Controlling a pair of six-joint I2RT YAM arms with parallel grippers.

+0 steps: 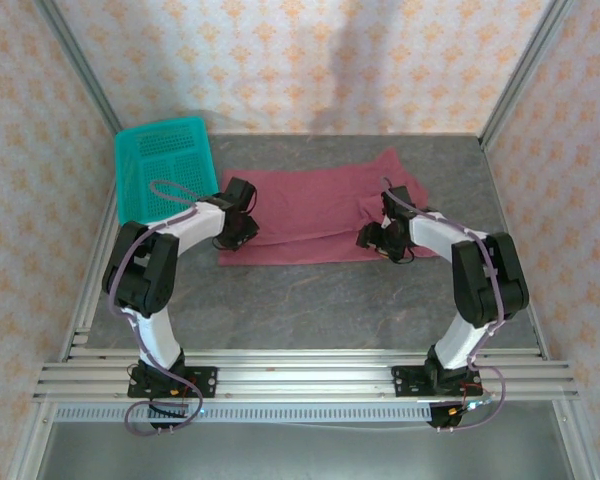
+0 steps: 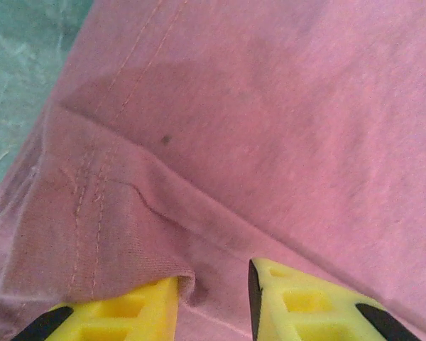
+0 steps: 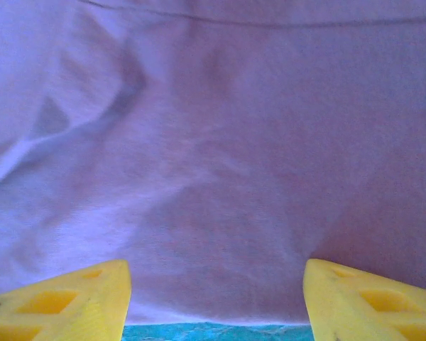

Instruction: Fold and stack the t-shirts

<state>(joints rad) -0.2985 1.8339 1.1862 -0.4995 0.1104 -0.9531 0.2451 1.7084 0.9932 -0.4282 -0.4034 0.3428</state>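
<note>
left gripper [image 2: 214, 278] barely open astride t-shirt [image 2: 284, 128] edge fold at 9 o'clock. right gripper [image 3: 214, 268] wide open. pinch both layers together.

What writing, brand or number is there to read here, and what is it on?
None can be read: the maroon t-shirt shows only plain cloth and stitching, and no lettering shows on the teal basket.

Maroon t-shirt [image 1: 310, 195], lying flat as a wide band across the far half of the worktop [image 1: 310, 300]. Folded over lengthwise, upper layer short of the near edge. Right end rumpled; double-stitched hem at left near corner.
</note>
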